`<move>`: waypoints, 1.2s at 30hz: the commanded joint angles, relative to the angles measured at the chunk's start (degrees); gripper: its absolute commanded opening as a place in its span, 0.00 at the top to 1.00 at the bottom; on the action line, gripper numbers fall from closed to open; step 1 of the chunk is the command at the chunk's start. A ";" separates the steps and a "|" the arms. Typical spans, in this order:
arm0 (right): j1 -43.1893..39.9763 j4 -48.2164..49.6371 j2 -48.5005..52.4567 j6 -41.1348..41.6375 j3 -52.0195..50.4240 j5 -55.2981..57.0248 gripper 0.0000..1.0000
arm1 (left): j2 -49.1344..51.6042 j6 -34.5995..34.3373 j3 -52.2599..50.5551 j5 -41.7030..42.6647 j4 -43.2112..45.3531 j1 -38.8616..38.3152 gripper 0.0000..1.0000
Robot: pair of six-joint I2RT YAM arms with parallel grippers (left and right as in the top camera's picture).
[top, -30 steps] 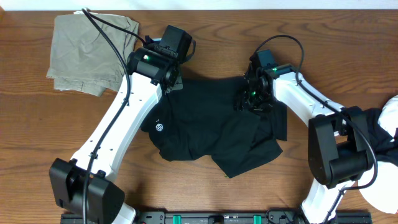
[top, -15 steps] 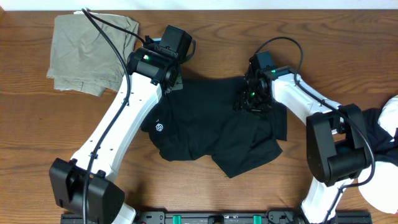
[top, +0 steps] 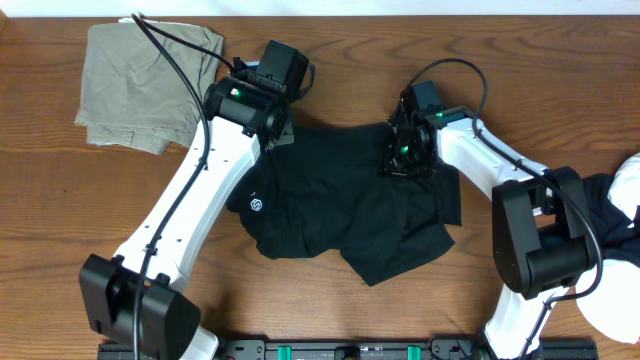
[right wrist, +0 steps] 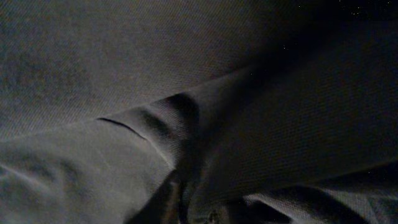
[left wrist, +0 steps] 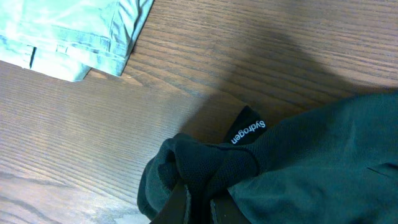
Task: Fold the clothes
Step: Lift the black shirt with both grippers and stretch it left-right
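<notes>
One plain black shirt with a round white logo (top: 340, 215) lies rumpled at the middle of the brown wooden table (top: 80, 220), both of the two white robot arms at its far edge. The left gripper (left wrist: 198, 200) is clamped on a bunched corner. The right gripper (top: 405, 160) presses into the cloth; its jaws cannot be made out. One folded olive-khaki garment (top: 140, 85) lies far left, and one black-and-white heap of fabric (top: 615, 210) at the right edge.

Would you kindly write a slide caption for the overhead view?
The left gripper and right gripper each pinch the shirt at its far edge; a khaki garment lies nearby.
</notes>
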 commanded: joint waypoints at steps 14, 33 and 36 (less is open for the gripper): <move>-2.25 -3.15 -6.27 0.44 1.99 -0.63 0.99 | -2.23 5.49 0.57 -0.55 -0.61 0.31 0.94; -3.17 -13.09 -32.33 0.02 1.99 8.15 0.99 | -20.09 5.27 0.59 -0.31 -3.37 0.20 0.94; -3.48 -13.90 -36.63 0.04 2.03 8.39 0.99 | -25.03 5.27 0.59 -0.33 -3.72 0.20 0.94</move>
